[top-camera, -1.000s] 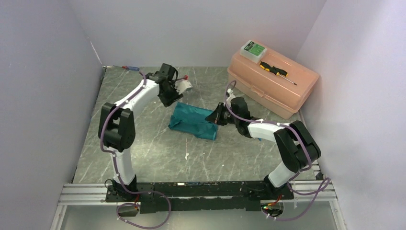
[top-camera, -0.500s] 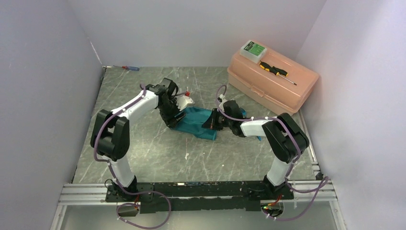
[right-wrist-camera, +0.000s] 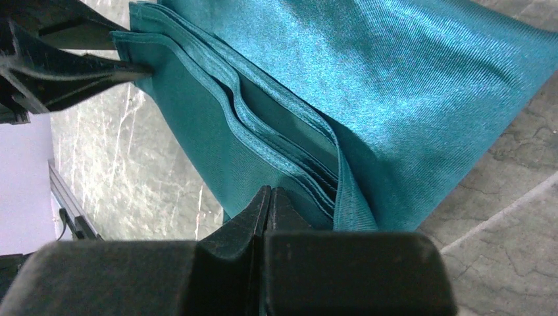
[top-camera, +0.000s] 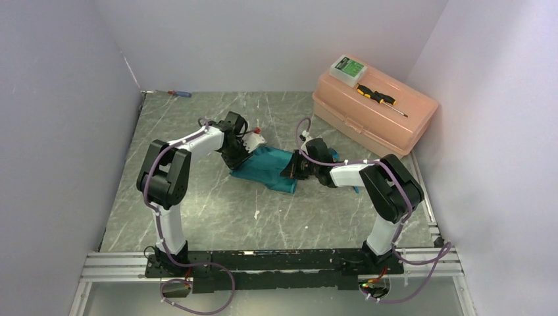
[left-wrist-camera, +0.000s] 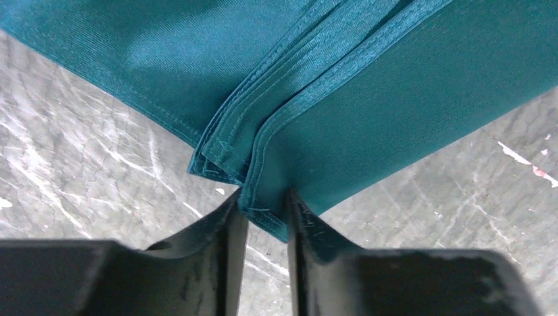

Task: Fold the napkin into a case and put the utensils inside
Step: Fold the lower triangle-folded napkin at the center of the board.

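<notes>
On the far-right peach toolbox (top-camera: 395, 128) sits a small white box (top-camera: 348, 68); its green label is unreadable. Grey marbled bench (top-camera: 197, 210), pale lilac walls (top-camera: 66, 99). Teal napkin (top-camera: 266, 168) mid-bench, folded in layers. Left tool (left-wrist-camera: 263, 201) pinches its hemmed corner. Right tool (right-wrist-camera: 266, 197) has its fingers together at the napkin's right edge.

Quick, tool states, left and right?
Left tool: jaws around a corner of the teal cloth napkin; grip cannot be told.
Right tool: closed on that napkin.
</notes>
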`<state>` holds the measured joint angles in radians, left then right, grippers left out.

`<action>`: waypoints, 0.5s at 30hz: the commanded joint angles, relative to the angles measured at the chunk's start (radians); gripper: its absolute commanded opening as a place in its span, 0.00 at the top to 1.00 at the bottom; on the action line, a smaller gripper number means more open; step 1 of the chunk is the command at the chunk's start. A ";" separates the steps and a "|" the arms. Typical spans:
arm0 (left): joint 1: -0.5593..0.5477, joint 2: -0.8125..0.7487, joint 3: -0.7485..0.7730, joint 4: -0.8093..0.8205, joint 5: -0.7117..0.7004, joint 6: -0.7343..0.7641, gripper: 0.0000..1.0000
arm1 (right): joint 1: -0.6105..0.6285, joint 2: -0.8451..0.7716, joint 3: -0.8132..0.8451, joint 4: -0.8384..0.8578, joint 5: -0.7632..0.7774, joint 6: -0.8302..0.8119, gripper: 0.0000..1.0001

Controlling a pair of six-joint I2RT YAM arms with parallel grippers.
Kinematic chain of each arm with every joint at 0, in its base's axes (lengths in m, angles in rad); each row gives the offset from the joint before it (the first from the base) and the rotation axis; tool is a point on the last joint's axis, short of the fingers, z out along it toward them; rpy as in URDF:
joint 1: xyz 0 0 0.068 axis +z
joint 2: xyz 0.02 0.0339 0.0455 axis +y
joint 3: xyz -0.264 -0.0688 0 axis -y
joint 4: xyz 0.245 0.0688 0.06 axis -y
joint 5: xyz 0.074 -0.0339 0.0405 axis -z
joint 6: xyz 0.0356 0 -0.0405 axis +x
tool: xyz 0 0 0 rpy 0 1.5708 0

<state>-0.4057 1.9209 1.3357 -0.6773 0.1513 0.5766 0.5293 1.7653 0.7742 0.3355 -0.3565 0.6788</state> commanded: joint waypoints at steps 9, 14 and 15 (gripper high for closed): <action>0.025 0.019 0.083 -0.005 0.057 -0.076 0.90 | -0.016 -0.084 0.123 -0.103 0.017 -0.079 0.92; 0.025 0.031 0.095 -0.021 0.069 -0.084 0.89 | -0.024 0.025 0.287 -0.147 0.015 -0.116 0.90; 0.025 0.032 0.095 -0.022 0.066 -0.088 0.89 | -0.024 0.072 0.327 -0.153 0.011 -0.121 0.90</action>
<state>-0.3828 1.9423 1.3960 -0.6827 0.1867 0.5129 0.5121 1.7489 0.9668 0.1978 -0.3462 0.6064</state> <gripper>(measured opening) 0.108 0.100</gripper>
